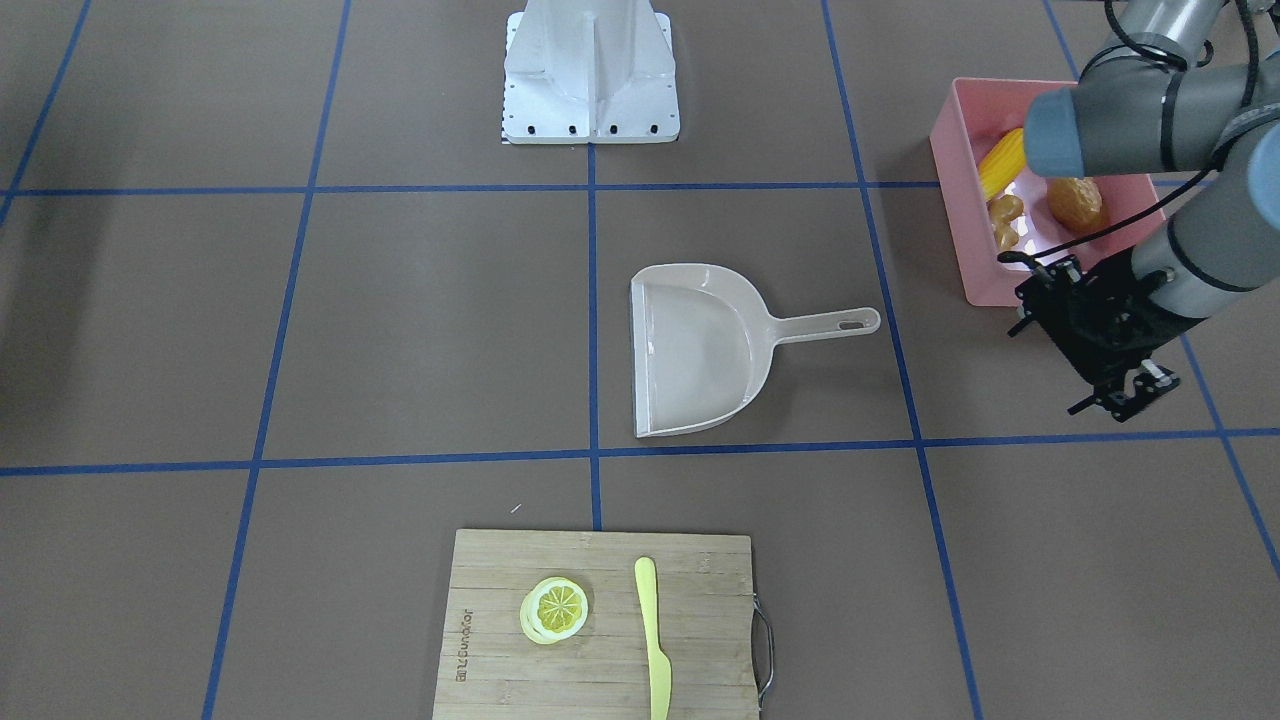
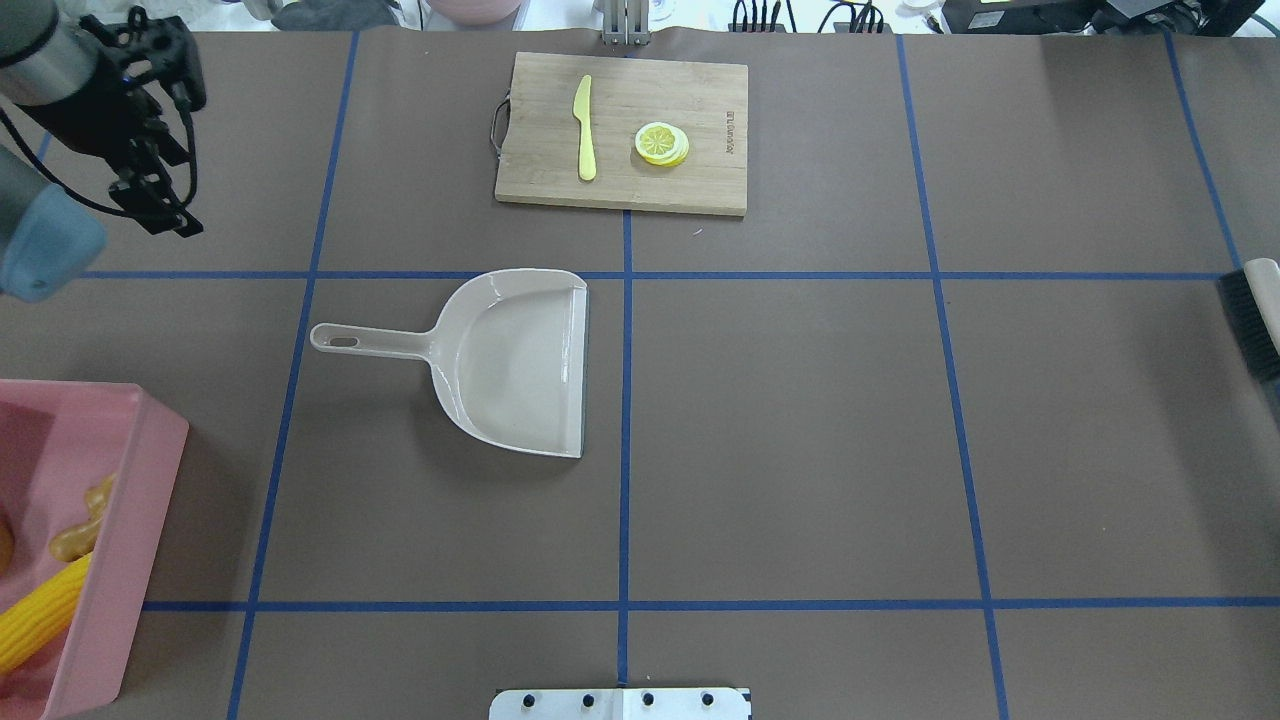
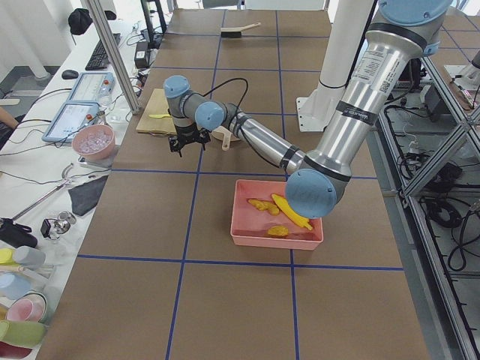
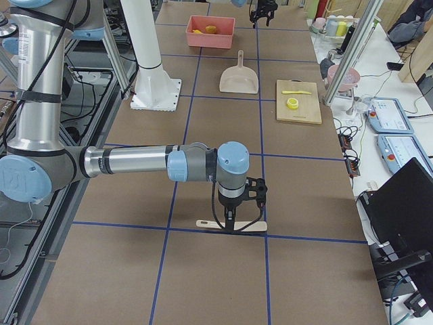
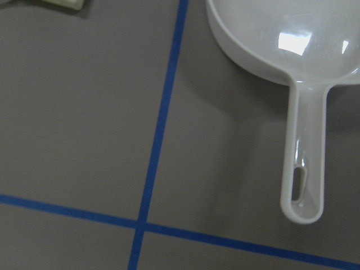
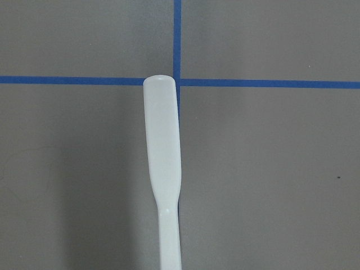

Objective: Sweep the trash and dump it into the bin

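Pink plastic marks the bin (image 1: 962, 240) at the upper right of the front-facing view, standing on the brown worktop (image 1: 300, 330) with its blue tape grid. All three pieces of trash lie inside it: the yellow corn cob (image 1: 1003, 160) towards the top, the tan ginger root (image 1: 1005, 220) below it by the left wall, and the brown potato (image 1: 1075, 203) to the right, partly under the left arm.

The left end effector (image 1: 1120, 393) hangs just below the bin's lower edge, above bare worktop; its fingers look spread and hold nothing. Its wrist camera looks down on the dustpan's handle.

The beige dustpan (image 1: 700, 350) sits empty near the centre, flat on the worktop, handle pointing to the right of that view towards the bin but well apart from it. At the bottom centre a wooden cutting board (image 1: 600, 670) carries a lemon slice (image 1: 554, 610) and a pale yellow knife (image 1: 655, 640).

In the right side view, the right end effector (image 4: 233, 220) is well above a brush (image 4: 230, 225) that lies on the worktop at lower centre. It does not grip the handle.
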`<move>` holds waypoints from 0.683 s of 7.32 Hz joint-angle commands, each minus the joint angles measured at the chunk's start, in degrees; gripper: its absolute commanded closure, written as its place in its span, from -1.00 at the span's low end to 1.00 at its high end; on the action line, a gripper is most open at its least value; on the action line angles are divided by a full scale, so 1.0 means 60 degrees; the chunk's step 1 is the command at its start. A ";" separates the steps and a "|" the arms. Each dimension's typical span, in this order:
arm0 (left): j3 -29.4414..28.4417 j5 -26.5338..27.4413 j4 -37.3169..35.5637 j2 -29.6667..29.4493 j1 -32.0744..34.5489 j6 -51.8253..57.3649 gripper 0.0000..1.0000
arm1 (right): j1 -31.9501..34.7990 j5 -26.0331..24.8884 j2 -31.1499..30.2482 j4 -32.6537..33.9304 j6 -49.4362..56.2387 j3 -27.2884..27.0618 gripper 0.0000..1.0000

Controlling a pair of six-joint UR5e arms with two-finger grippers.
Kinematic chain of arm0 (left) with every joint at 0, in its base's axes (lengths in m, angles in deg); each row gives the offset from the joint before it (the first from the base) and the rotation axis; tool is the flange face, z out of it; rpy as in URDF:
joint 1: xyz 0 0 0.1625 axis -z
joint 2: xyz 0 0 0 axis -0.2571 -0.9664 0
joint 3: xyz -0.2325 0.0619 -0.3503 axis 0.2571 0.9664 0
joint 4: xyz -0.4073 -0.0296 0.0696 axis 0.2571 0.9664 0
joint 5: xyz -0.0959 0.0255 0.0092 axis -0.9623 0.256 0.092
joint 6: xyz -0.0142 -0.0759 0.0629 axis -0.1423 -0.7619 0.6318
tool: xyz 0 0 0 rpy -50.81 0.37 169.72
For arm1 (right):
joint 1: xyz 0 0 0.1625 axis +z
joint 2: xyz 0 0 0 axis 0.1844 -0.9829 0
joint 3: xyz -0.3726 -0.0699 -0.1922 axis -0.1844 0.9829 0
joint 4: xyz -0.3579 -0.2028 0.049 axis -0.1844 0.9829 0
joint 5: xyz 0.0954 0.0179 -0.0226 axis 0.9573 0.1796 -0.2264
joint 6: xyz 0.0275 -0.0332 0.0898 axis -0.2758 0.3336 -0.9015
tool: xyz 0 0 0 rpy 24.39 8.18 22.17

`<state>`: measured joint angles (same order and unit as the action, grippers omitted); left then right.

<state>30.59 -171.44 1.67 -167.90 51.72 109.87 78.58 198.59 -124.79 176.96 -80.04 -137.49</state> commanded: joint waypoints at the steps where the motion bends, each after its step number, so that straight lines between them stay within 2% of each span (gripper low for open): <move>1: -0.0015 -0.0520 0.0003 0.0884 0.1516 -0.1492 -0.96 | -0.0015 0.0003 0.0000 0.0005 -0.0011 -0.0002 -1.00; 3: -0.0001 -0.0667 -0.0012 0.2097 0.3083 -0.1568 -0.96 | 0.0000 -0.0011 0.0000 0.0005 -0.0011 0.0012 -1.00; 4: -0.0001 -0.0667 0.0003 0.2786 0.3801 -0.2162 -0.97 | 0.0000 -0.0011 0.0000 0.0005 -0.0011 0.0012 -1.00; 5: -0.0015 -0.0624 0.0018 0.3271 0.4026 -0.2386 -0.97 | 0.0000 -0.0011 0.0000 0.0005 -0.0011 0.0012 -1.00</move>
<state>30.56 -175.29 1.68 -152.57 72.56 97.87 78.58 198.53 -124.80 176.99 -80.11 -137.42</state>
